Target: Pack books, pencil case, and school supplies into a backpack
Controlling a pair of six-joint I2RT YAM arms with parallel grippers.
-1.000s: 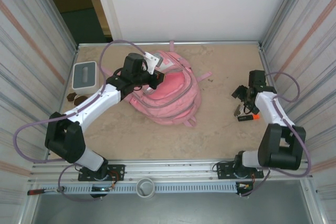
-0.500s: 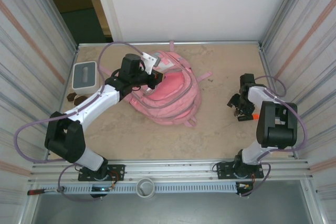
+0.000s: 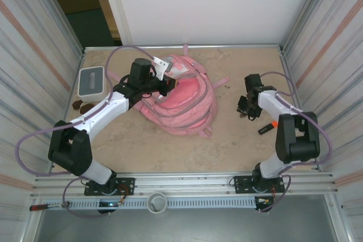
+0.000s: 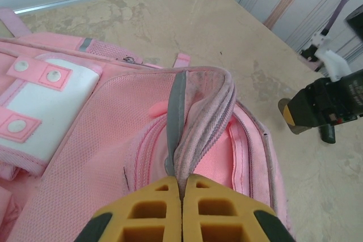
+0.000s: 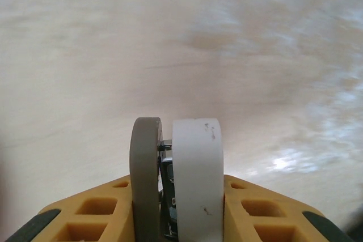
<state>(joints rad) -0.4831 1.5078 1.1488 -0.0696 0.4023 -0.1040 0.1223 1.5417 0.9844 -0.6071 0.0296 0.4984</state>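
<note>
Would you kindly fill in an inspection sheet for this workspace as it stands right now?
Surface: beige mottled tabletop.
Job's things: pink backpack lying mid-table; short black piece with orange end loose at right.
Clutter: white box with grey top and small dark brown lumps, far left.
Grippers: left gripper shut on the backpack's opening edge; right gripper shut on a small grey-and-white item.
Cables: purple cable looping from each arm.
Surroundings: striped walls at both sides, white panel behind.

Left claw [image 4: 181, 191] shut tight, right claw [image 5: 176, 188] in firm grip.
</note>
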